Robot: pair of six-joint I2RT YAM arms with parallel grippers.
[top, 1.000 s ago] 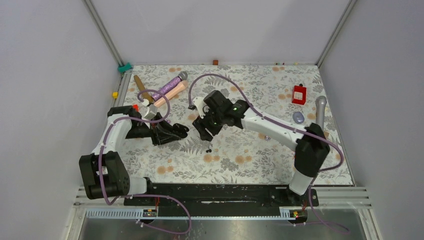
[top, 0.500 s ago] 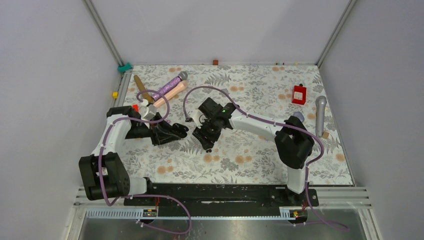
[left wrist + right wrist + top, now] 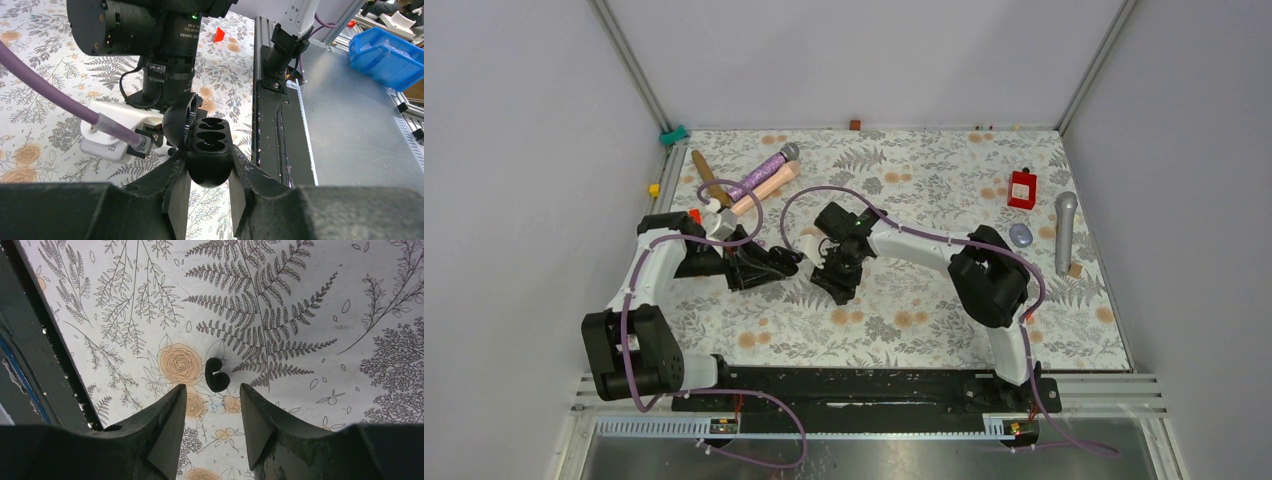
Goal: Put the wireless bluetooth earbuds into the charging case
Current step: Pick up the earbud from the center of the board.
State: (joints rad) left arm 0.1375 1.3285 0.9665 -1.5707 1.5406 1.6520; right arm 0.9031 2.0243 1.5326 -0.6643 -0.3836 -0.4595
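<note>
My left gripper (image 3: 776, 264) is shut on the open black charging case (image 3: 209, 150), held well above the floral mat with its empty slots facing up and its lid raised. Two tiny glossy black earbuds (image 3: 216, 375) lie touching each other on the mat. My right gripper (image 3: 212, 392) points down at a tilt over them, open and empty, with the buds just beyond the gap between its fingertips. In the top view the right gripper (image 3: 837, 281) sits just right of the case and hides the buds. Small purple bits show just behind the left gripper.
Purple (image 3: 762, 172) and pink (image 3: 769, 185) microphones and a brown stick (image 3: 708, 177) lie at the back left. A red box (image 3: 1022, 188), a grey oval (image 3: 1021, 235) and a grey microphone (image 3: 1064, 228) lie at the right. The right arm's wrist (image 3: 150, 30) stands close behind the case.
The right arm has swung left and down, bringing its open gripper over the black earbuds, closer to the case. The left arm and case have not moved.
</note>
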